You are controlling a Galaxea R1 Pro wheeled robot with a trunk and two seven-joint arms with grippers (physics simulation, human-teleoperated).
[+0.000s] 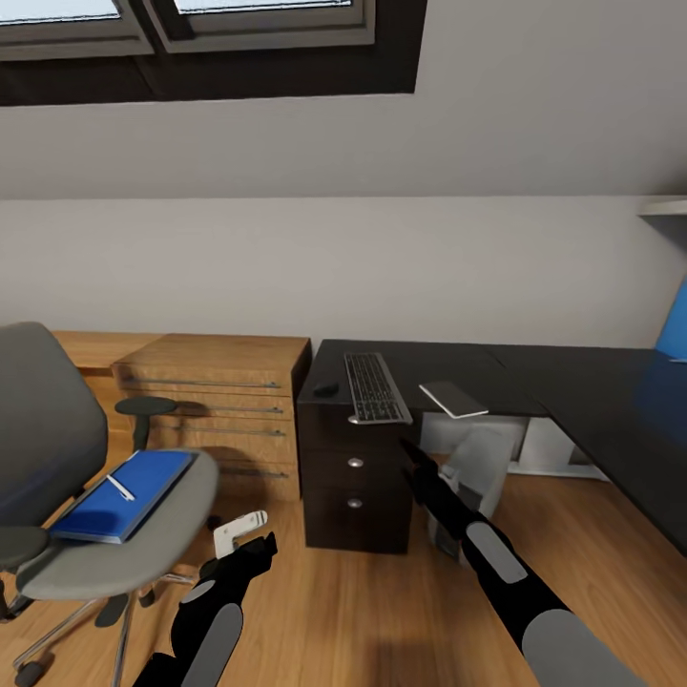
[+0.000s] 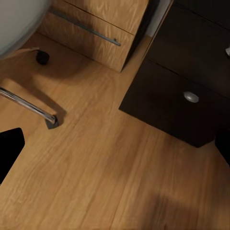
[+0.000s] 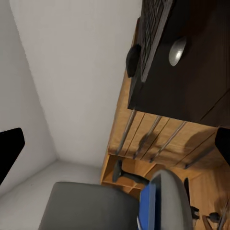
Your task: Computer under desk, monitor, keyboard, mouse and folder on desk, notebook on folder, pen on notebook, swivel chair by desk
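The grey swivel chair (image 1: 57,448) stands at the left with the blue folder (image 1: 124,496) on its seat and the white pen (image 1: 120,488) on the folder. The black desk (image 1: 572,391) carries the keyboard (image 1: 376,387), which overhangs its front edge. The dark mouse (image 1: 326,389) lies left of the keyboard and a thin grey notebook (image 1: 454,399) right of it. The silver-grey computer (image 1: 482,458) sits under the desk, partly behind my right arm. My left gripper (image 1: 256,551) hangs open above the floor by the chair. My right gripper (image 1: 410,448) is open in front of the drawer unit (image 1: 355,477). The monitor is partly in view at the far right.
A light wooden drawer chest (image 1: 215,401) stands against the wall between chair and desk. The chair's metal star base (image 2: 28,105) and a caster (image 2: 43,57) lie close to my left gripper. Wood floor (image 1: 382,611) spreads in front. The monitor's blue screen (image 1: 674,329) shows at the far right.
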